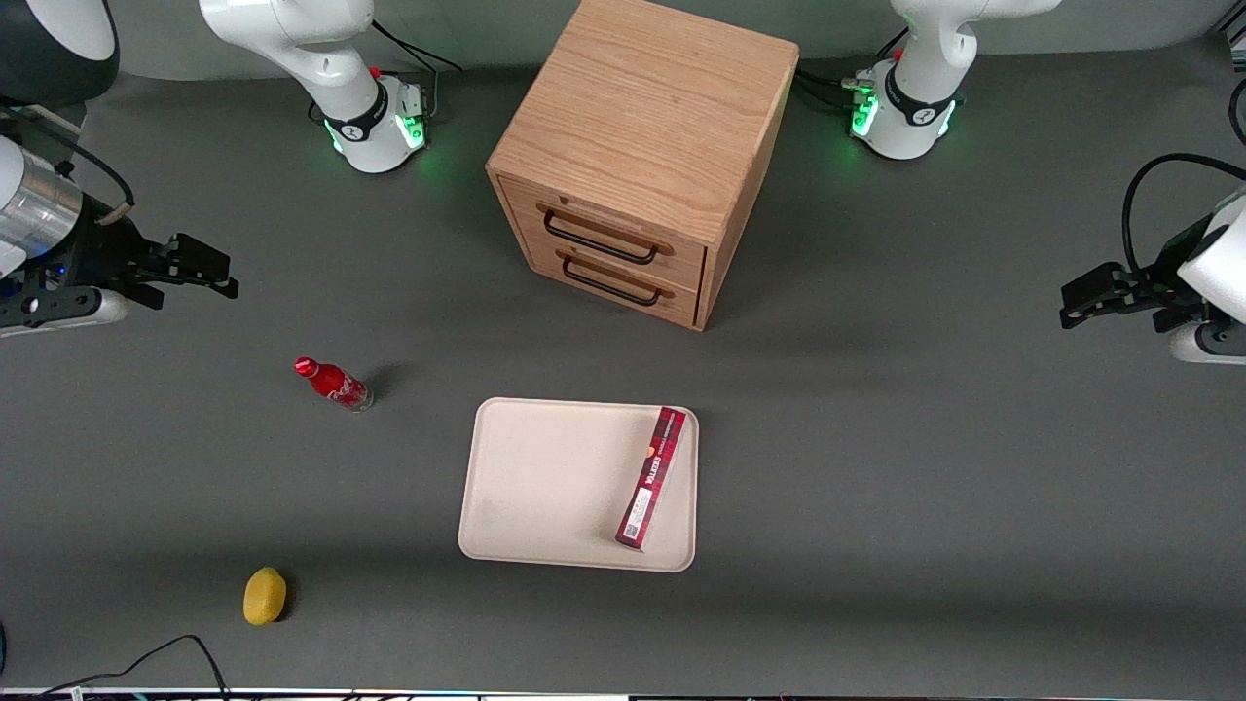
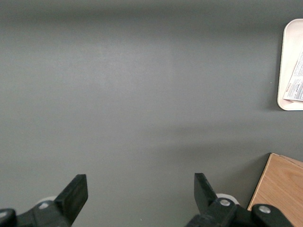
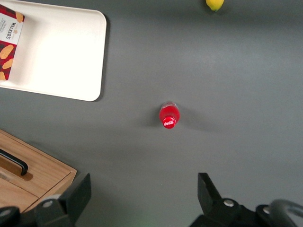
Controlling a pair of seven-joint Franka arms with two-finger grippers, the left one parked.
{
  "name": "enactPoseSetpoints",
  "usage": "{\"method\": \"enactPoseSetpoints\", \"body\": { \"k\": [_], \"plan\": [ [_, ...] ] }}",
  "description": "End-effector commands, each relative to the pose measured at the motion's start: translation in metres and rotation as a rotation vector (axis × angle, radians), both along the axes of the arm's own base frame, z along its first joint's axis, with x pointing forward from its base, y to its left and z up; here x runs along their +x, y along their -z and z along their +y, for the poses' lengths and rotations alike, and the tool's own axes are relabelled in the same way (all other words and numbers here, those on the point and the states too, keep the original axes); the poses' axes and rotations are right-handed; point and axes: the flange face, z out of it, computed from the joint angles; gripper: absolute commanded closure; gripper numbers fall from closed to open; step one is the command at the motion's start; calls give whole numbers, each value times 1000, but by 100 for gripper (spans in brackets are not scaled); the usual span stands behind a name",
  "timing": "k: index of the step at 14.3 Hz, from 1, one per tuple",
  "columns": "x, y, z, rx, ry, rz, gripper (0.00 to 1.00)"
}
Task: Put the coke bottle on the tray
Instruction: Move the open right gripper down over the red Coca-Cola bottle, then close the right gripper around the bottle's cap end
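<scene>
Hovering with fingers apart, the hand [image 1: 219, 276] high above the dark grey bench [image 1: 876, 487], well apart from the small red coke bottle [image 1: 334, 384] standing upright beside the cream-beige rectangular tray [image 1: 545, 487]. Best descending straight over the cap, fingers straddling the narrow neck squarely.

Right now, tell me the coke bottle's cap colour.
Red, like the coke bottle itself; the right wrist view shows it best.

We see bare grey table [image 2: 142, 94], the tray [image 2: 289, 66] edge holding what may be a printed box [image 2: 296, 85], and a wooden cabinet [image 2: 281, 189] corner.
</scene>
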Motion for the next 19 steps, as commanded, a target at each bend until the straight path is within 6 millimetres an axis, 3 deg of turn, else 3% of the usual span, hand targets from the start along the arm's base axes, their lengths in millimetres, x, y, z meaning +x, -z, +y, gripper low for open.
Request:
{"method": "enactPoseSetpoints", "body": {
  "k": [1, 3, 5, 7, 9, 11, 13, 18, 19],
  "plan": [
    [7, -7, 5, -12, 16, 25, 0],
    [9, -14, 3, -14, 22, 12, 0],
    [13, 1, -8, -36, 28, 42, 0],
    [19, 34, -14, -38, 9, 86, 0],
    [31, 69, -8, -37, 2, 92, 0],
    [30, 109, -3, -56, -20, 77, 0],
    [21, 144, 10, -104, -68, 49, 0],
    [-23, 194, 4, -114, -81, -25, 0],
    [-30, 203, -8, -114, -88, -45, 0]
  ]
}}
